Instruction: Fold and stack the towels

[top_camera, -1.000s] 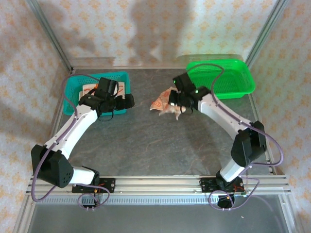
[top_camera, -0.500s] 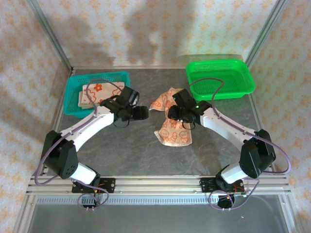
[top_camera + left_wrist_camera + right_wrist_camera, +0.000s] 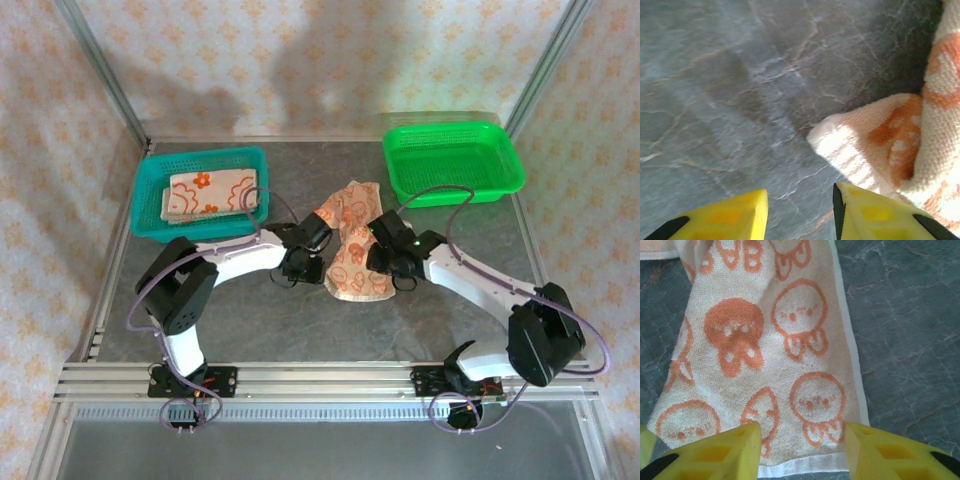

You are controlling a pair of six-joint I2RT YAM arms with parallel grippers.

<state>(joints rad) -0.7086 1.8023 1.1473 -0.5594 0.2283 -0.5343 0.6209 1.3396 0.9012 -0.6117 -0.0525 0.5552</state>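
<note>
Left jaws: held part open with nothing between them; in the left wrist view the yellow fingers [image 3: 722, 217] are low over the bare bench [image 3: 740, 90], and a rolled corner of the towel [image 3: 875, 145] lies just beside the finger on the right of that view.
Right jaws: also part open and gripping nothing; in the right wrist view they are poised over the white hem at the near end of the towel [image 3: 765, 350].
Towel: laid on the bench [image 3: 250, 315] between the two arms, cream side up at the near end, and rumpled and twisted at the far end [image 3: 352, 205].
Step in hand: judged to be flattening the towel before the first fold.
How it is best done: each near corner should be pinched at the hem, one layer only. The left jaws should be shifted onto the rolled corner first. The cloth should then be drawn taut and dragged low so that the far twist is pulled out.
Risk: a double layer may be caught at the rolled corner.
Stack: a folded towel [image 3: 205, 193] sits in the teal basket [image 3: 145, 215]; the green basket [image 3: 450, 130] stands well apart.
Change from half a second ago: the left jaws have been brought from well apart to the towel's edge. The right jaws have been moved down the cloth to its near end.
</note>
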